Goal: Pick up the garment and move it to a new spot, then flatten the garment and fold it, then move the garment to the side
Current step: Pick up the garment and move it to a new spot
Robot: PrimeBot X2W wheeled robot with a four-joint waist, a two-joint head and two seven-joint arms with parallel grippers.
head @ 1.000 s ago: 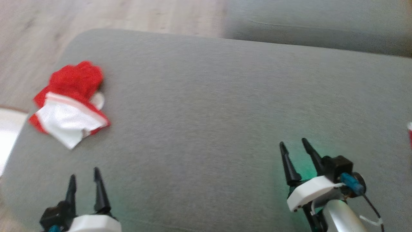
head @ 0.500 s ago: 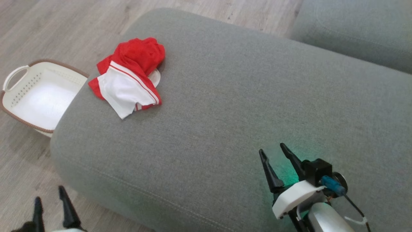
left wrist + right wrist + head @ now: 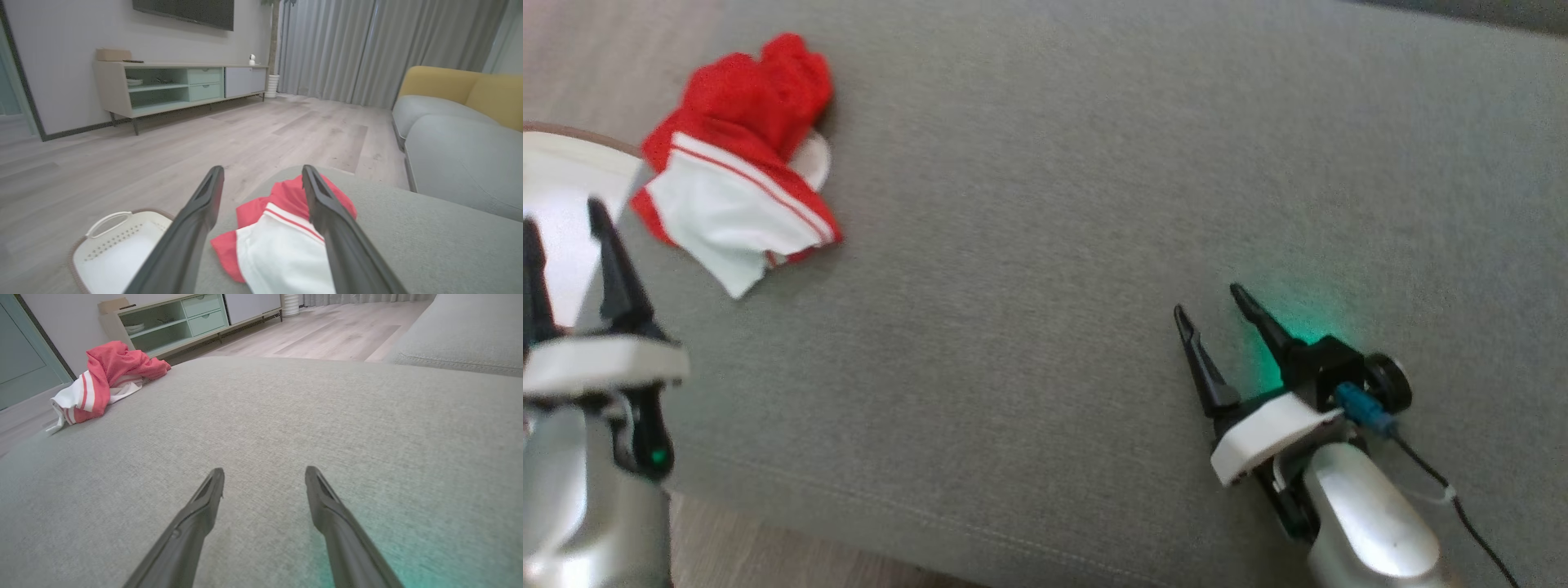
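Observation:
The garment (image 3: 735,163) lies crumpled near the far left corner of the grey cushion (image 3: 1054,204), red cloth bunched above a white sleeve with red stripes. My left gripper (image 3: 562,216) hovers open at the cushion's left edge, short of the garment. In the left wrist view the garment (image 3: 282,241) lies just ahead of and partly behind that gripper's (image 3: 262,169) spread fingers. My right gripper (image 3: 1207,299) is open low over the cushion's right part, far from the garment (image 3: 102,375), with nothing between its fingers (image 3: 322,506).
A white basket with a brown rim (image 3: 572,167) stands on the wood floor left of the cushion, also in the left wrist view (image 3: 106,218). A grey and yellow sofa (image 3: 461,163) lies beyond to the right. A low TV stand (image 3: 175,85) lines the far wall.
The head camera has swung, shifting the whole picture. My left gripper has come up higher in the head view, beside the cushion's left edge and closer to the garment. Both stay open.

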